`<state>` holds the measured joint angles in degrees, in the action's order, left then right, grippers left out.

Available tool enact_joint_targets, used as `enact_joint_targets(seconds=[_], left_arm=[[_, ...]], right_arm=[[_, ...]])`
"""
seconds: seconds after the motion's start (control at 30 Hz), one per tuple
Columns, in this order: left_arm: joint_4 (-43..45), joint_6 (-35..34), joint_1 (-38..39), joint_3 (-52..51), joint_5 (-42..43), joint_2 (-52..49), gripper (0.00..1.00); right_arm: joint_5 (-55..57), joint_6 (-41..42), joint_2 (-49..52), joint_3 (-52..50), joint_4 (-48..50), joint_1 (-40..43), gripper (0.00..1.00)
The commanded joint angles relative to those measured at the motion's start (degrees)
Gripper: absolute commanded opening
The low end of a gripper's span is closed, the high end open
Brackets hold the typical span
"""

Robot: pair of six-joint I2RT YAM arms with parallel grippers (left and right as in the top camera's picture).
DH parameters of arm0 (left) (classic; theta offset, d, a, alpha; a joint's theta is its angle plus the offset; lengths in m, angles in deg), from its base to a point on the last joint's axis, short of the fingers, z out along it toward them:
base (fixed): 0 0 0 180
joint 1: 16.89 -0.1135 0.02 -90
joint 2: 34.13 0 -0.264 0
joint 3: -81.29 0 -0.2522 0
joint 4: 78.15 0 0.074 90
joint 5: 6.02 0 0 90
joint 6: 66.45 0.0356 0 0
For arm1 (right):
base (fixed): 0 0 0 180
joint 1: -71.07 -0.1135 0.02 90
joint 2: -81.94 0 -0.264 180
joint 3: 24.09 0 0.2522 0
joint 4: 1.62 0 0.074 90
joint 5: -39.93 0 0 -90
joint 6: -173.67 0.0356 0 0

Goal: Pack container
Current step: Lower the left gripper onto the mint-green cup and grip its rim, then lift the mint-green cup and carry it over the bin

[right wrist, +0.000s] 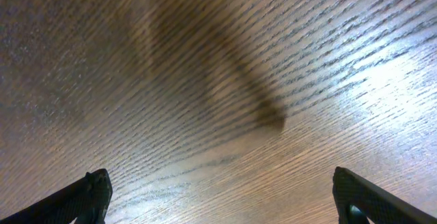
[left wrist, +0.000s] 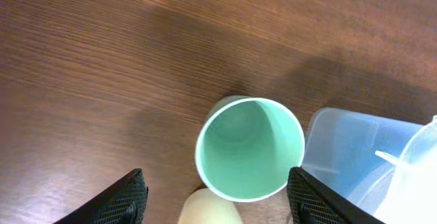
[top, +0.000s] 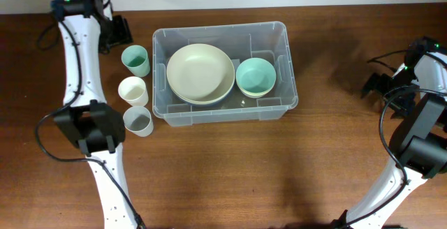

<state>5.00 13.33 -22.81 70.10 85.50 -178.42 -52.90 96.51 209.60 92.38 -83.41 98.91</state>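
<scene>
one large clear see-through plastic rectangular container (top: 209,29) sits open-topped on a brown wooden table (top: 314,173), a little left of the middle and toward the far edge in the overhead view. it has rounded corners, a thick rim and walls clear enough to show the wood beneath. moulded ridges are visible on its floor at the right end. it is the largest thing on the table.

two dishes lie inside it, side by side. one is a wide cream-coloured round shallow bowl (top: 200,73) on the left. the other is a smaller mint green round bowl (top: 255,76) on the right. a pale edge shows under the cream bowl; i cannot tell whether it is another dish.

three upright cups stand in a column just beside the container's left wall, outside it: one mint green plastic cup (top: 135,60) farthest back, one cream plastic cup (top: 133,90) in the middle, and one grey plastic cup (top: 138,121) nearest the front.

there are two white robot arms. the left gripper (top: 115,32) is above the table by the green cup. in its wrist view its black fingers (left wrist: 116,200) are spread apart to either side of the cup's mouth, grasping nothing. the right gripper (top: 383,89) is well apart from the container at the table's right side. its fingers (right wrist: 75,200) are spread wide over bare wood, also grasping nothing.
</scene>
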Motion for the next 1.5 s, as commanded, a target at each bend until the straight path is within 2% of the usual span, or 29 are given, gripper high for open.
enact_joint_targets(seconds=[0.0, 0.47, 0.53, 0.67, 0.7, 0.93, 1.03, 1.2, 1.33, 1.47], left_arm=[[0.02, 0.87, 0.00, 0.46, 0.68, -3.02, 0.68], [-1.31, 0.46, 0.02, 0.46, 0.68, -8.39, 0.68], [-1.36, 0.46, 0.02, 0.46, 0.68, -8.39, 0.52], [-1.44, 0.44, 0.02, 0.46, 0.68, -8.39, 0.07], [-1.51, 0.44, 0.02, 0.46, 0.68, -8.39, 0.01], [-1.57, -0.15, -1.42, 2.64, -3.15, -7.91, 0.01], [-2.86, -4.31, -3.58, 6.71, -7.87, -6.71, 0.01], [-5.09, -6.14, -8.55, 15.80, -7.93, -2.60, 0.01], [-8.31, -6.23, -10.51, 21.92, -5.18, 1.99, 0.01], [-11.61, -3.32, -9.01, 24.79, 3.78, 6.82, 0.01]], right_arm=[[0.09, -0.39, -0.96, -0.20, 0.04, 0.31, 0.99], [0.09, -0.42, -0.96, -0.20, 0.04, 0.31, 0.99], [0.09, -0.42, -0.96, -0.20, 0.04, 0.31, 0.99], [0.09, -0.42, -0.96, -0.20, 0.04, 0.31, 0.99], [0.09, -0.39, -0.96, -0.20, 0.04, 0.31, 0.99], [0.09, -0.39, -0.96, -0.20, 0.04, 0.31, 0.99], [0.09, -0.42, -0.96, -0.20, 0.04, 0.31, 0.99], [0.09, -0.39, -0.96, -0.20, 0.04, 0.31, 0.99], [0.09, -0.39, -0.96, -0.20, 0.04, 0.31, 0.99], [0.09, -0.42, -0.96, -0.20, 0.04, 0.31, 0.99]])
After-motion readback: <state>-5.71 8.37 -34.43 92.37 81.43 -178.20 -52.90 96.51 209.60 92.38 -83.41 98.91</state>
